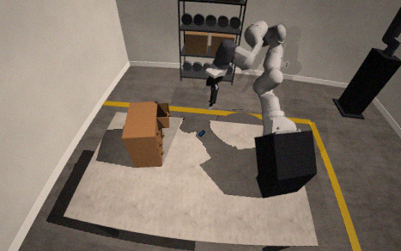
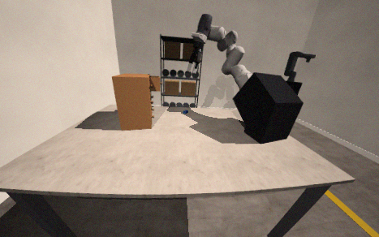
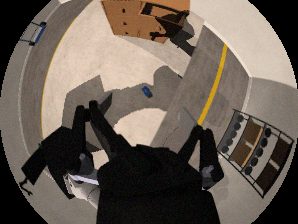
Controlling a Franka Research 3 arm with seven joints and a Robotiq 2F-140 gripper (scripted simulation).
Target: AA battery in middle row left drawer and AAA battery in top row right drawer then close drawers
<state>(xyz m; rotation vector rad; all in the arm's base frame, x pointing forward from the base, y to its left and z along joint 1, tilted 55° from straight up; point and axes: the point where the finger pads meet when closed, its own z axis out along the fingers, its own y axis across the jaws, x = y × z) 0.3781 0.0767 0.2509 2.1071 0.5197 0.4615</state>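
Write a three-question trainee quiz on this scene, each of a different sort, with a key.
1. True or false: the claw is clamped on a battery.
2. Where is the blue battery? A) in a drawer B) on the table top C) in the claw
3. Fill in: a top-row drawer of the chest stands pulled ____.

Key: 1 false, the claw hangs open and high above the table; 2 B; 3 out.
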